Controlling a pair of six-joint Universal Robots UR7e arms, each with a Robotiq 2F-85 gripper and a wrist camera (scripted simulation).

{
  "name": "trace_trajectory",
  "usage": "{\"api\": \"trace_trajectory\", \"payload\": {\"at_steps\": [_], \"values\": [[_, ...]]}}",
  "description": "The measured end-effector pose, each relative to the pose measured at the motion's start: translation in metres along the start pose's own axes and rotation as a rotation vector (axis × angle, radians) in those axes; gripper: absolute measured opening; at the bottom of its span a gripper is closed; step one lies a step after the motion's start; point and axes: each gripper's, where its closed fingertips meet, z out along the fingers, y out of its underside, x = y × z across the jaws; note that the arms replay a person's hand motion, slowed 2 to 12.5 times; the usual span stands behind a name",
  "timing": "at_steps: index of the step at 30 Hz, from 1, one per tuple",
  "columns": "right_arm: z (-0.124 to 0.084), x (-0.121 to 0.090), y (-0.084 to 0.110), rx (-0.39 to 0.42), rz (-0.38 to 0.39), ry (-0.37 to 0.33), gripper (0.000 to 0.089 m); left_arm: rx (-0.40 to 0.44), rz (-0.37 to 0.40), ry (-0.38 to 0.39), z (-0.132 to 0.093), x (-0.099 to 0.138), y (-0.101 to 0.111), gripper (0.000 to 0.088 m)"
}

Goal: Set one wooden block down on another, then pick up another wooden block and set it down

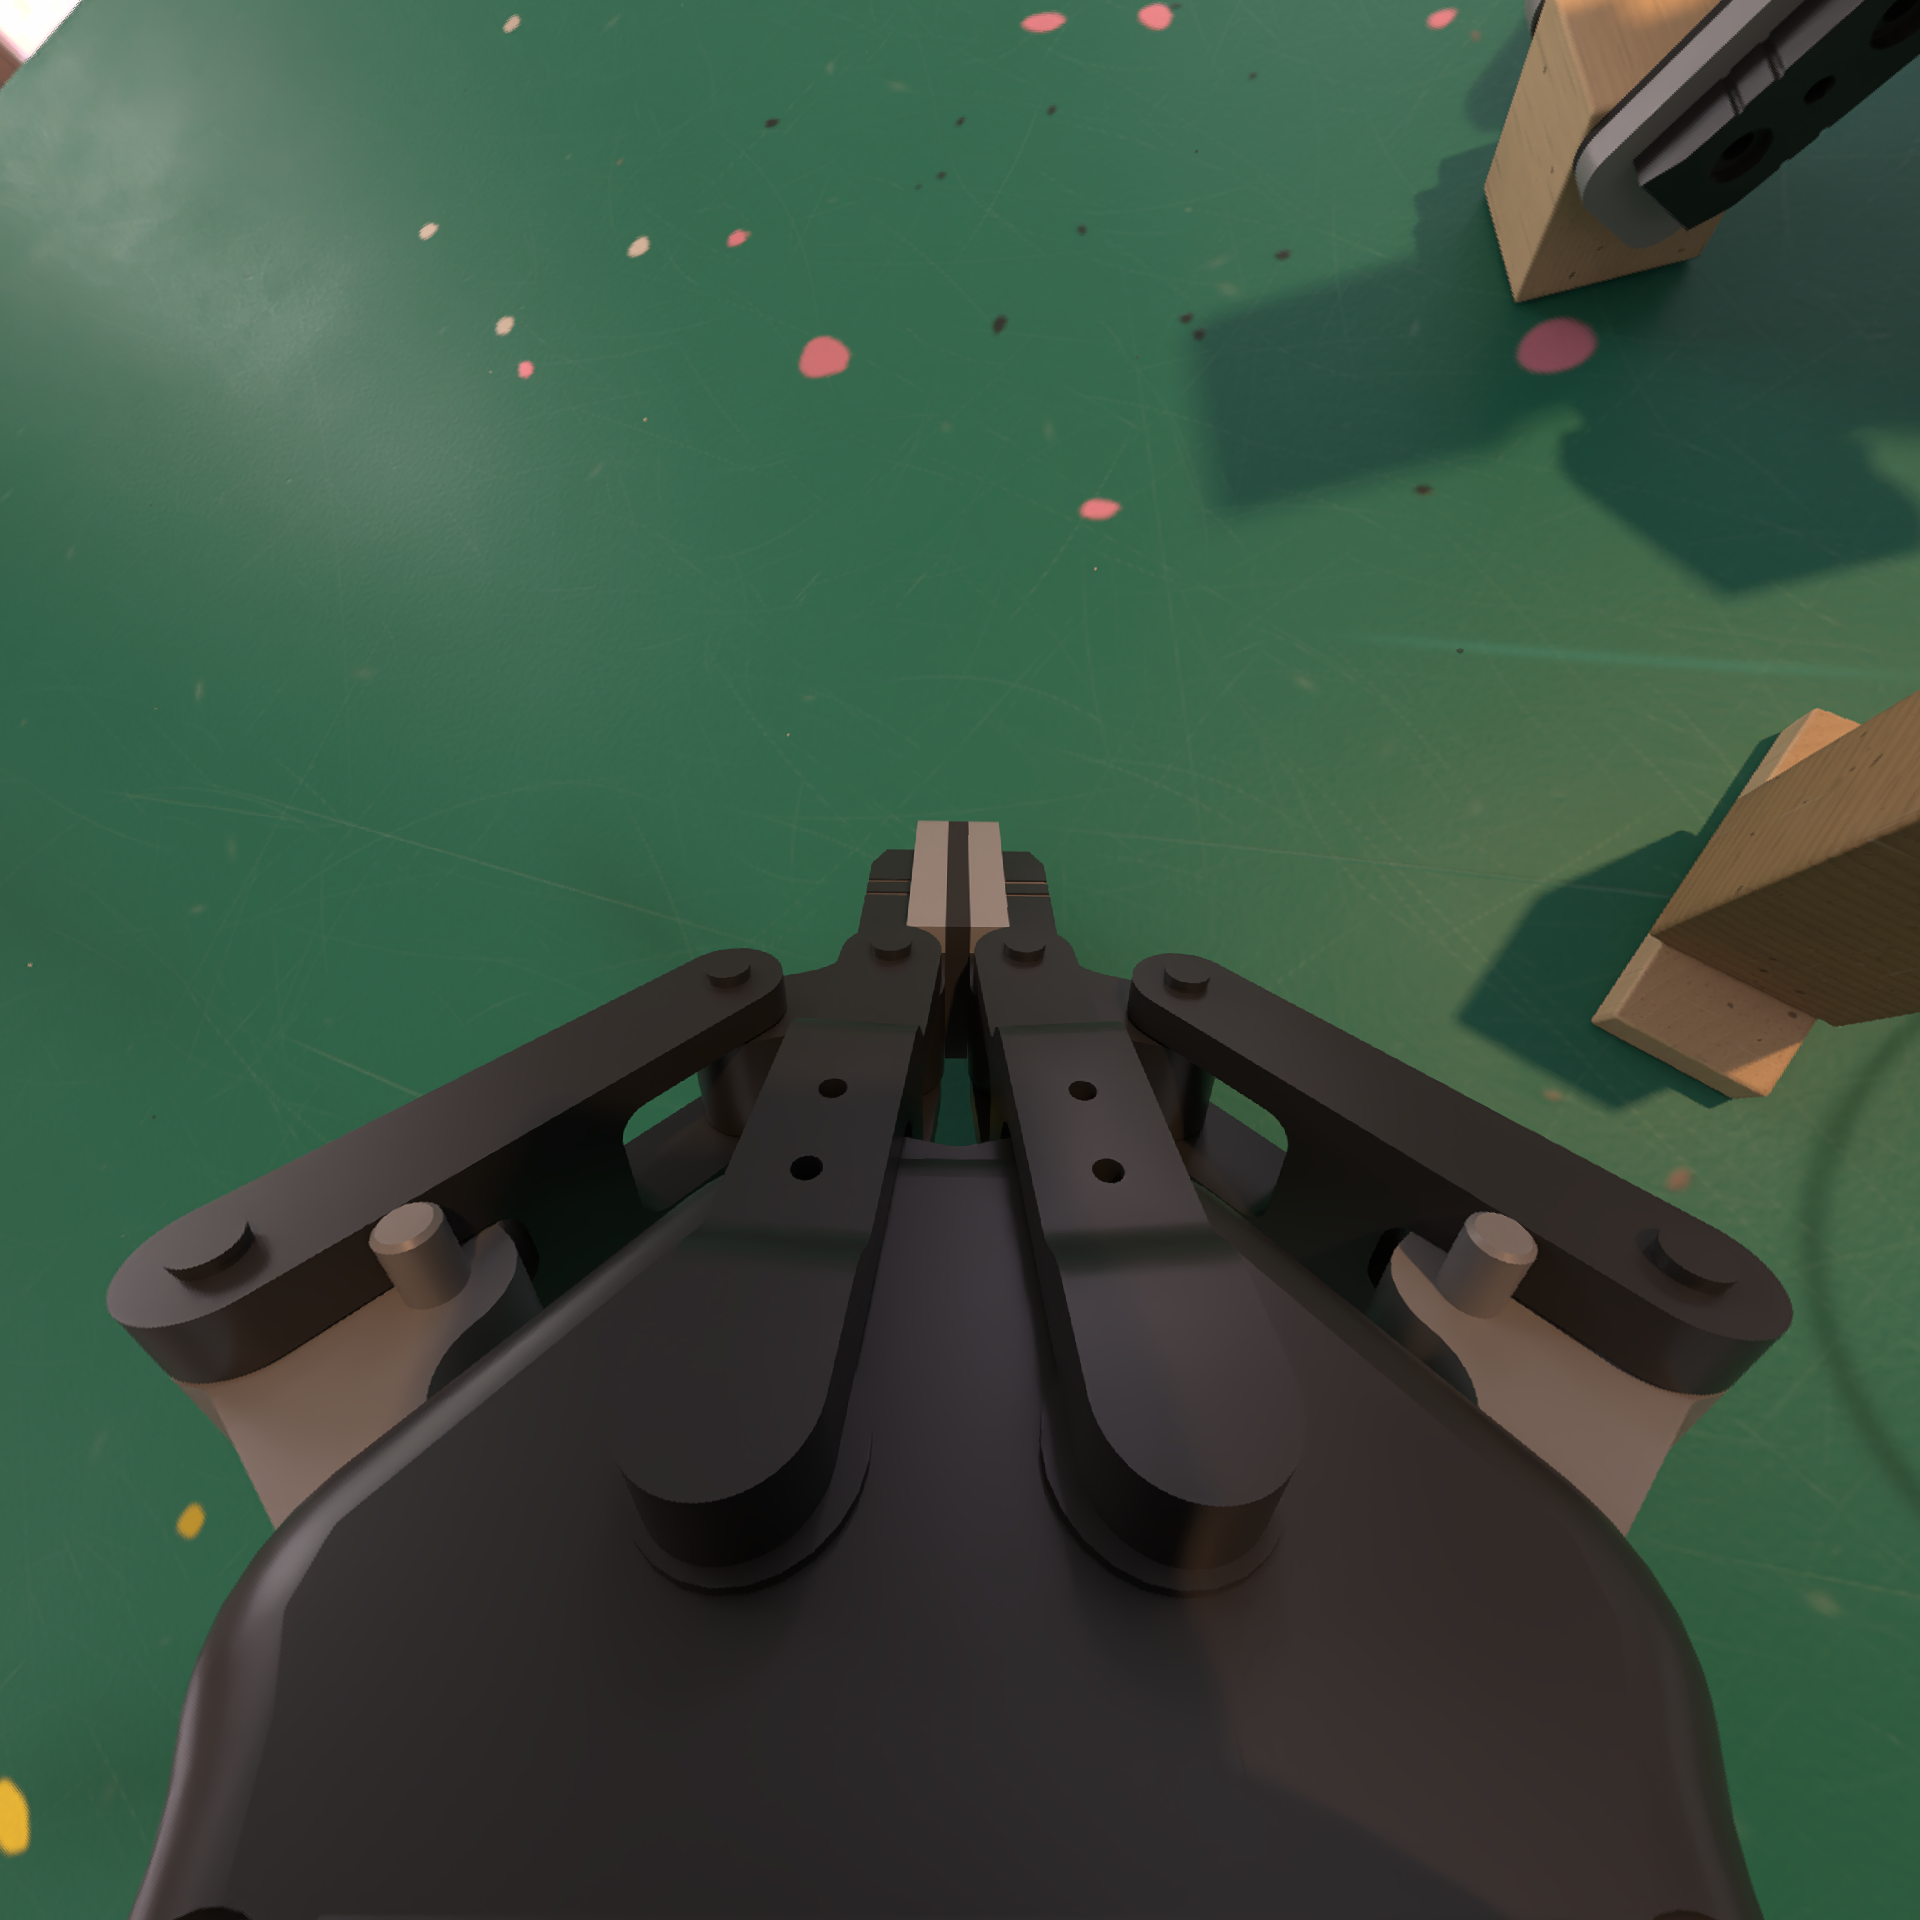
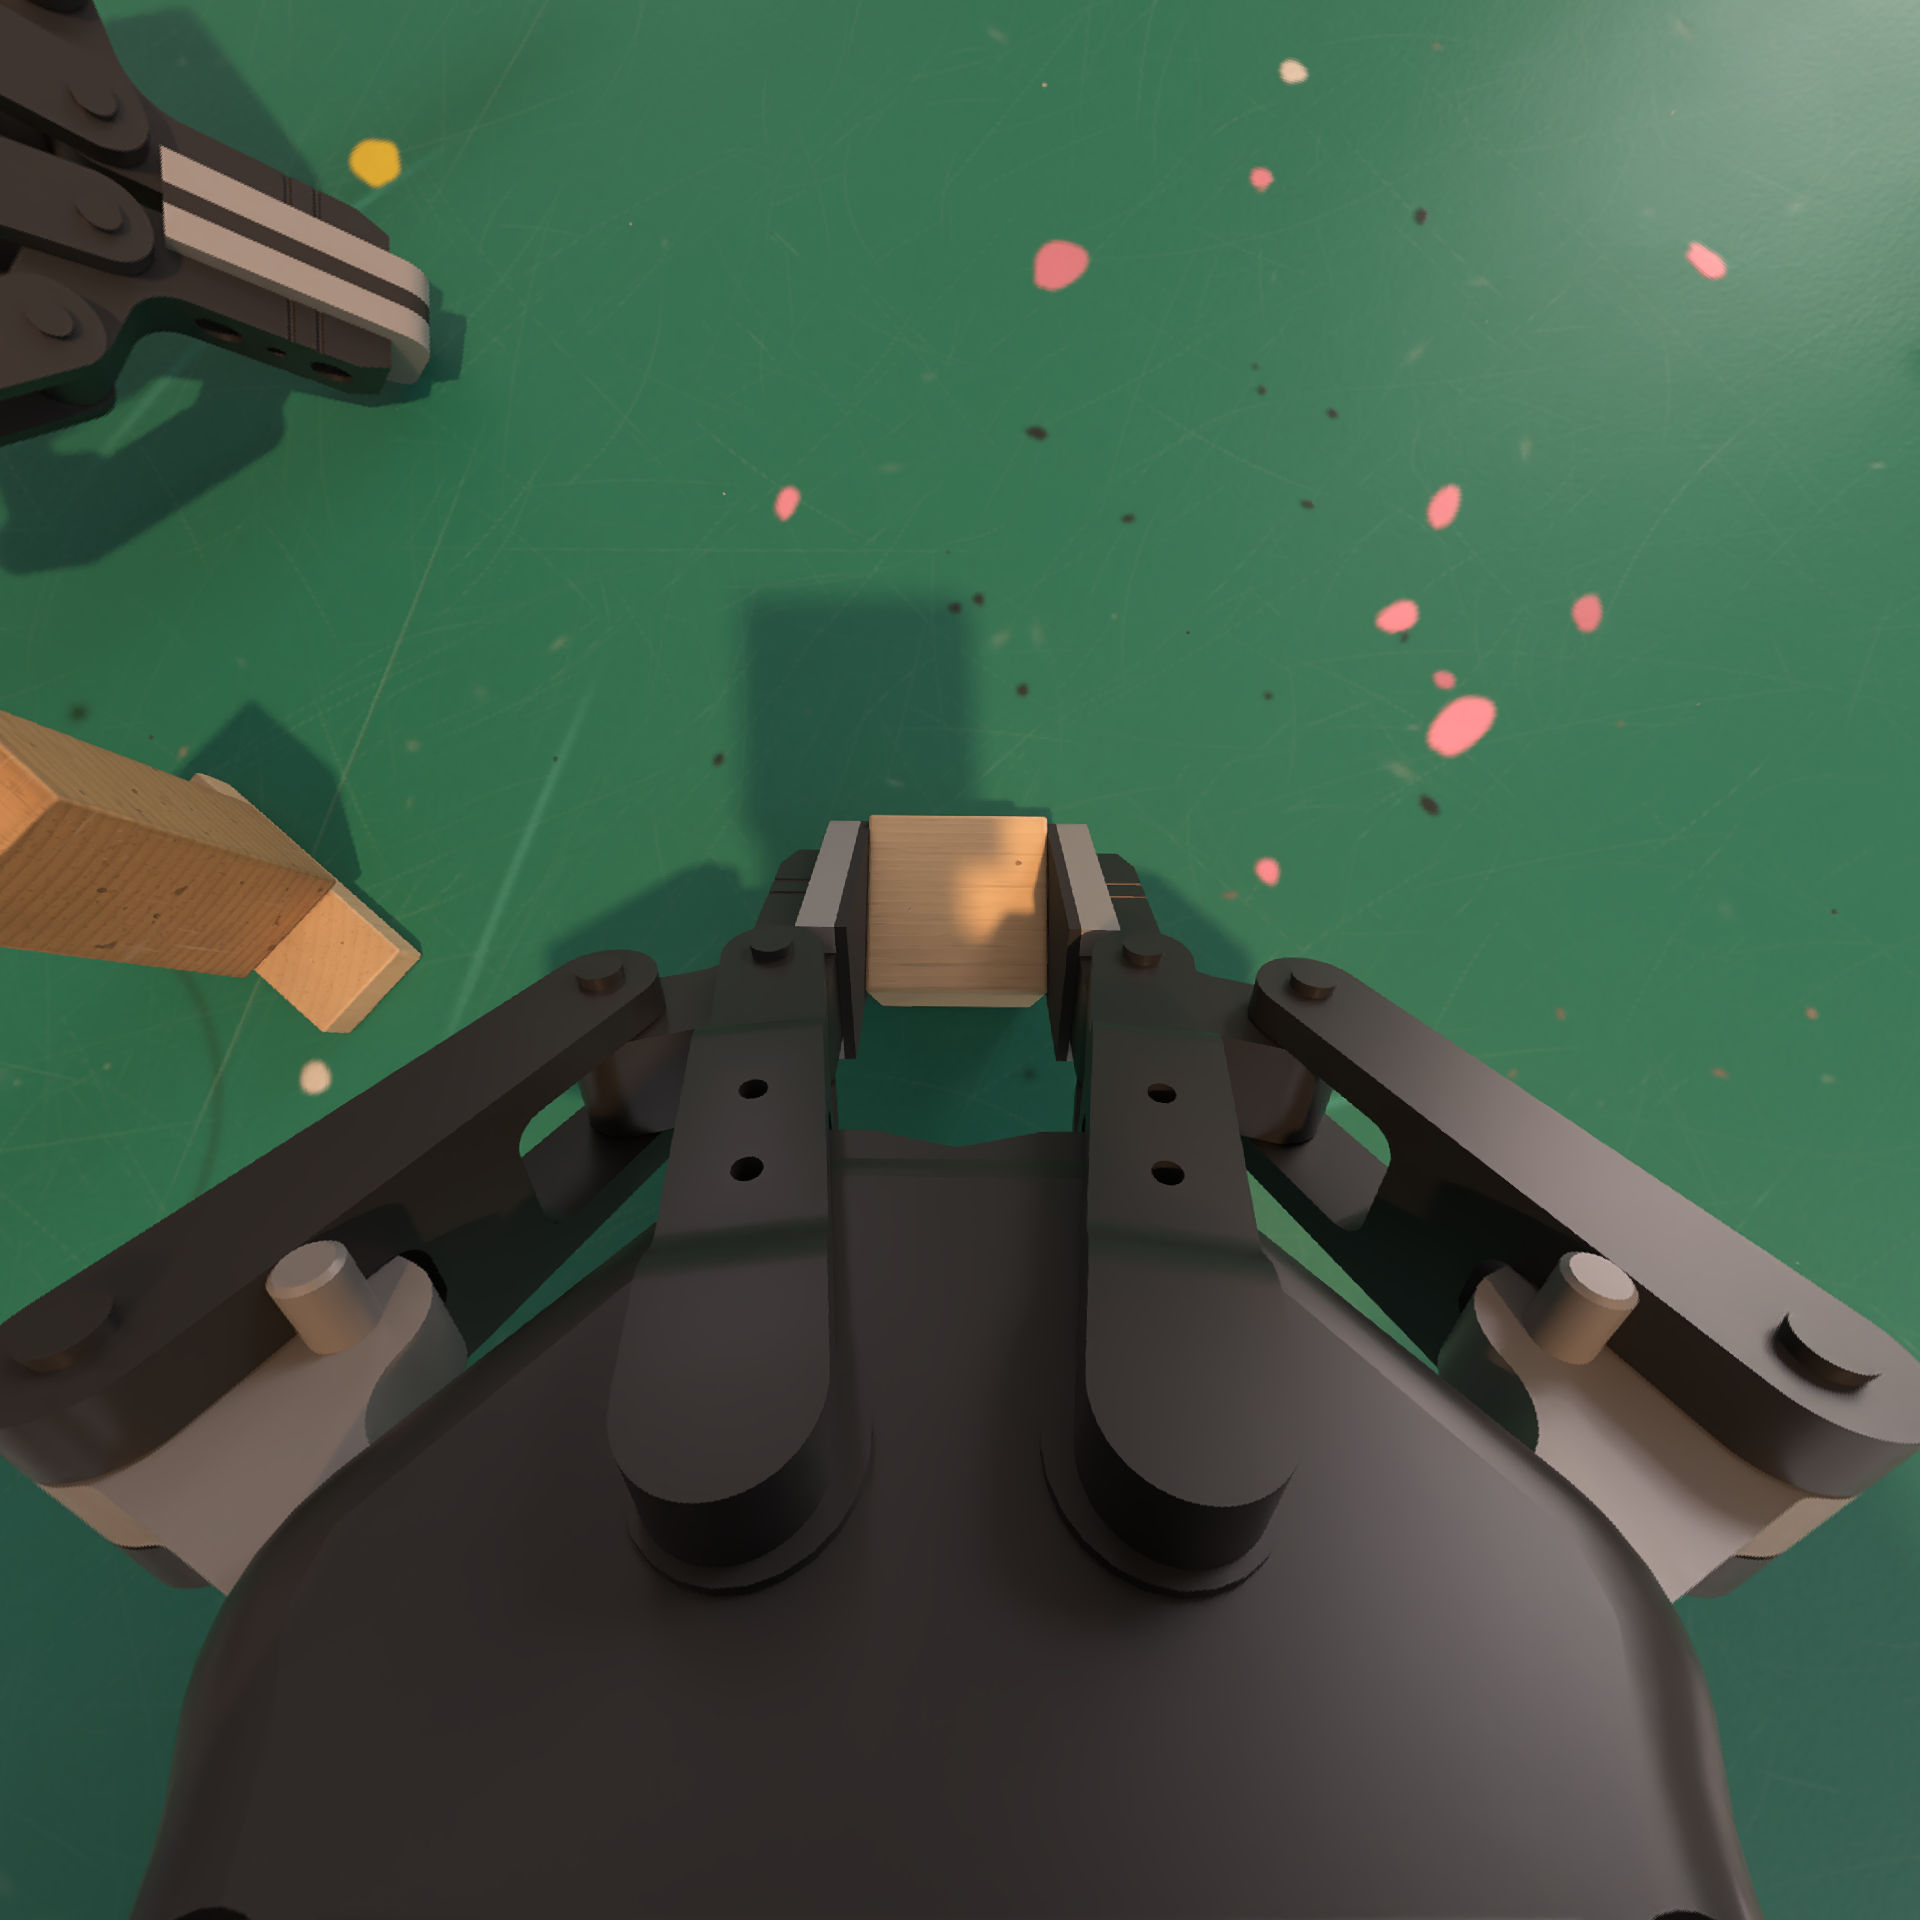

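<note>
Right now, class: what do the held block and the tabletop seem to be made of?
Held block, clamped in the right claw: pale unfinished wood, judging by fine grain lines and a matte face. Tabletop: green, probably painted or laminated; faint scratches, soft sheen, pink paint-like spots.

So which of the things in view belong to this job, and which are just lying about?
Job:
- held block in the right gripper
- top block lying across the bottom block

Just there:
- left gripper, shut and empty
- green table, paint spots
</note>
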Motion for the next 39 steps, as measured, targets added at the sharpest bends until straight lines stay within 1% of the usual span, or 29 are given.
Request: {"api": "trace_trajectory", "payload": {"at_steps": [4, 8, 14, 18, 23, 29, 35, 39], "values": [[-0.003, 0.001, -0.003, 0.013, -0.009, 0.009, 0.0285, 0.0, 0.001, -0.001, 0.0, 0.0, 0.0, 0.0], [-0.009, -0.001, -0.009, 0.045, -0.021, 0.003, 0.0285, 0.0, 0.001, -0.001, 0.0, 0.0, 0.0, 0.0], [-0.019, -0.012, -0.021, 0.106, -0.033, -0.06, 0.0286, 0.0, 0.003, -0.002, 0.0, 0.0, 0.0, 0.0], [-0.026, -0.022, -0.025, 0.126, -0.059, -0.11, 0.0286, 0.0, 0.004, -0.003, 0.0, 0.0, 0.0, 0.0], [-0.034, -0.035, -0.029, 0.14, -0.155, -0.175, 0.0286, 0.0, 0.006, -0.004, 0.0, 0.0, 0.0, 0.0], [-0.04, -0.043, -0.033, 0.121, -0.268, -0.23, 0.0286, 0.0, 0.009, -0.006, 0.0, 0.001, -0.001, 0.0], [-0.047, -0.057, -0.046, 0.098, -0.359, -0.319, 0.0286, 0.0, 0.006, -0.003, 0.0, 0.001, -0.001, 0.0], [-0.051, -0.068, -0.054, 0.074, -0.446, -0.38, 0.0286, 0.001, 0.002, 0.001, 0.0, 0.001, 0.0, 0.0]]}}
